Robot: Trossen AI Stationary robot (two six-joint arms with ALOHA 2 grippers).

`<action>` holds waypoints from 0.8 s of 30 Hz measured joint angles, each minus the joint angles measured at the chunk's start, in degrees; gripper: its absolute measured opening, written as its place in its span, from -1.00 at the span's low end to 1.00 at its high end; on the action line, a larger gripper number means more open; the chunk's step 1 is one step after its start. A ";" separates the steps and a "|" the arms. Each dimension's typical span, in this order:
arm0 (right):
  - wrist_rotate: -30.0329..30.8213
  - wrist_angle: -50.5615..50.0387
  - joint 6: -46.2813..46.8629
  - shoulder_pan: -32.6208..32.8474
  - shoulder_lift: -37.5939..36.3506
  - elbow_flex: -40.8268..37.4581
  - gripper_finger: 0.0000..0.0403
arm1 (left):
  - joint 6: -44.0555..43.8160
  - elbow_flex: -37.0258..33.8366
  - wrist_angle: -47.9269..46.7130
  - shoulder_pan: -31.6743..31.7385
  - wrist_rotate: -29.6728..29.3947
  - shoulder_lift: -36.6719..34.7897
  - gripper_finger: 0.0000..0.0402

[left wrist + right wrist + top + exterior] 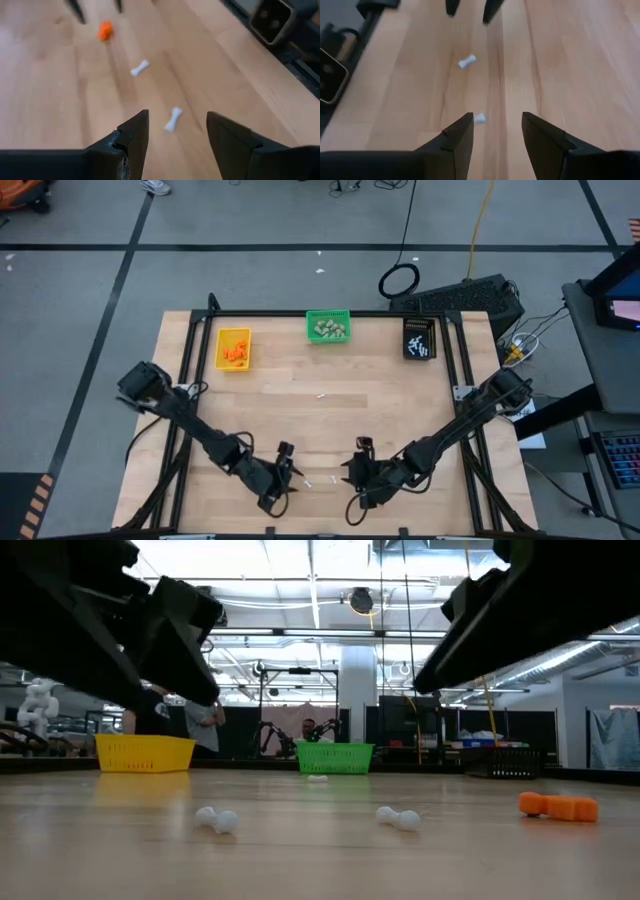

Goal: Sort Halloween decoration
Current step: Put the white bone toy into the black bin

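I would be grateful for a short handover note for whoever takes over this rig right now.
Left claw: open, empty, low over the table's near edge, a small white bone-shaped stick just ahead of it.
Right claw: open, empty, facing it, a white stick by its fingertips.
Done: orange bits in the yellow bin, beige lumps in the green bin, white sticks in the black bin.
Left: the loose white sticks, one orange piece, and a small white bit mid-table.

a robotics lab: the pale wooden counter (330, 430) in a black metal frame stands on grey floor marked with black tape lines (120, 275), upper left; the low view's background shows long ceiling strip lights (300, 585), black equipment racks (440, 730).
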 joint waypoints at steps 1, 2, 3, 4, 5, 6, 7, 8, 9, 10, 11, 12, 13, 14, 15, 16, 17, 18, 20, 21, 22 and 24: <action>0.02 0.93 -0.85 0.00 0.19 0.00 -0.23 | 0.65 -0.07 1.17 -0.04 0.47 0.69 -0.03; 0.04 1.75 -1.53 0.00 0.22 0.00 -0.23 | 1.33 -0.14 2.75 0.05 1.26 1.35 -0.03; 0.04 2.30 -2.26 0.00 0.22 0.00 -0.23 | 1.47 -0.11 4.69 0.40 2.04 1.98 -0.03; 0.02 2.81 -2.71 0.00 0.23 0.00 -0.23 | 1.49 -0.10 5.78 0.77 2.31 2.39 -0.03; 0.04 3.15 -2.86 0.00 0.24 0.00 -0.23 | 1.47 -0.10 6.30 1.18 2.62 2.62 -0.03; -0.02 3.37 -2.81 0.06 0.24 0.00 -0.23 | 1.48 -0.10 6.64 1.55 2.68 2.87 -0.03; -0.14 3.34 -2.69 0.22 0.24 0.00 -0.23 | 1.47 -0.09 6.86 1.96 2.68 3.20 -0.03; -0.15 3.19 -2.64 0.36 0.24 0.00 -0.23 | 1.45 -0.08 6.96 2.25 2.69 3.59 -0.03; -0.14 2.99 -2.64 0.55 0.24 0.00 -0.23 | 1.47 -0.09 6.69 2.48 2.93 3.93 -0.03; -0.09 2.62 -2.56 0.79 0.24 0.00 -0.23 | 1.48 -0.10 6.63 2.67 3.73 4.37 -0.03; -0.13 2.03 -2.32 1.03 0.24 0.00 -0.23 | 1.46 -0.10 7.20 2.90 5.23 4.99 -0.03; -0.12 1.49 -1.85 1.23 0.24 0.01 -0.23 | 1.47 -0.10 7.79 2.98 6.55 5.49 -0.03; -0.12 0.90 -1.36 1.43 0.24 0.00 -0.23 | 1.47 -0.10 7.91 2.97 7.57 5.97 -0.03; -0.13 0.40 -1.10 1.59 0.24 0.00 -0.23 | 1.46 -0.10 8.57 2.90 7.97 6.50 -0.03; -0.13 0.48 -1.02 1.77 0.24 0.00 -0.23 | 1.44 -0.10 9.61 2.90 8.37 7.07 -0.03; -0.07 0.72 -0.99 1.91 0.24 0.00 -0.23 | 1.44 -0.10 9.92 2.90 8.40 7.39 -0.03; 0.03 0.85 -1.05 2.01 0.24 0.02 -0.23 | 1.40 -0.10 10.25 2.90 8.40 7.72 -0.03; 0.09 1.07 -1.07 2.05 0.24 0.00 -0.23 | 1.06 -0.10 11.00 3.00 8.41 8.09 -0.03; 0.09 1.26 -1.09 2.05 0.24 0.02 -0.23 | 0.01 -0.10 11.76 3.70 8.59 8.82 -0.03; 0.11 1.27 -1.09 2.05 0.24 0.02 -0.23 | -0.52 -0.10 11.89 4.05 8.64 9.10 -0.04; 0.12 1.26 -1.09 2.05 0.24 0.02 -0.23 | -1.22 -0.10 11.72 4.39 8.64 9.31 -0.04; 0.15 1.27 -1.11 2.05 0.24 0.02 -0.23 | -1.78 -0.10 11.73 4.90 8.63 9.38 -0.04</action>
